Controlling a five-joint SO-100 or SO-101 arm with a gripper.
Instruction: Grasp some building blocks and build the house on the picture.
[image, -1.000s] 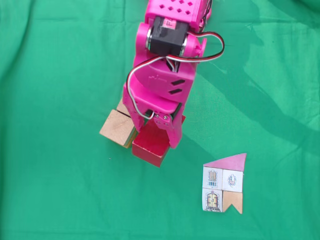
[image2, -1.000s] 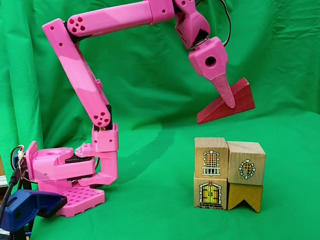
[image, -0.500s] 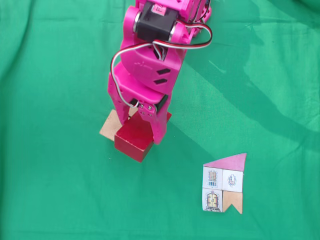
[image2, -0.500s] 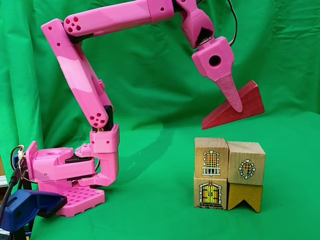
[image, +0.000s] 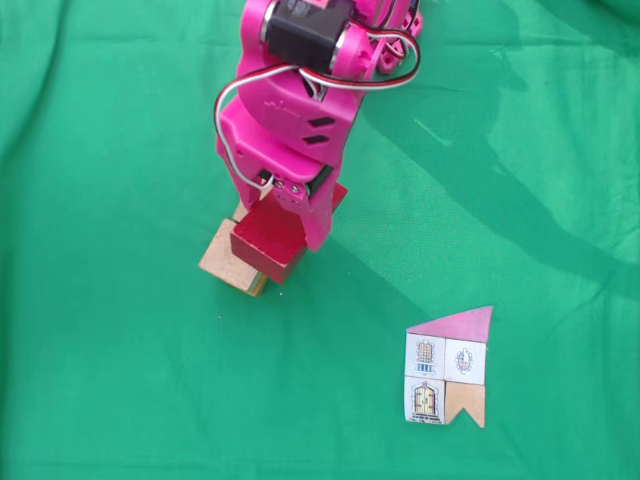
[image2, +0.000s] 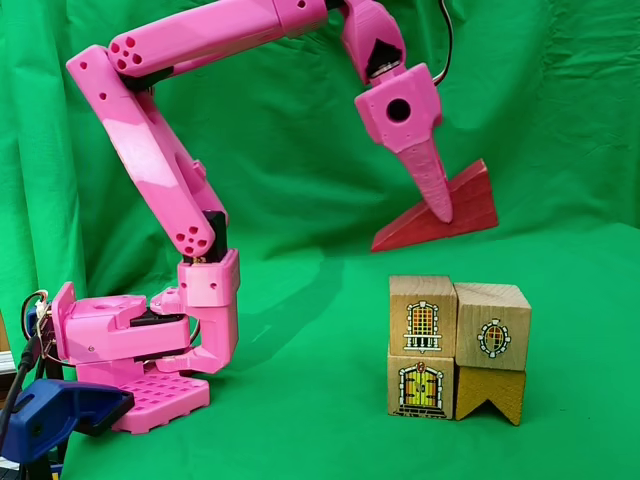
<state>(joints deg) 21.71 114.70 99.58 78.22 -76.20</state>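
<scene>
- Above the green cloth in a fixed view, the pink two-finger gripper (image: 290, 225) is clamped on a dark-red wooden wedge block (image: 268, 243), the roof piece. It hangs over the upper right part of the tan wooden blocks (image: 228, 262), of which a pale top face shows at lower left. The roof's long axis runs from lower left to upper right. The small paper house picture (image: 449, 368) lies well apart at lower right.
- From the side, in a fixed view, the gripper (image2: 433, 205) holds the red wedge (image2: 442, 212) clear above the stacked tan blocks with printed windows and a door (image2: 457, 347), its slope rising to the right.
- Judged from this view, the wedge sits slightly left of the stack's middle, so the placing move needs a short shift right, then a descent.
</scene>
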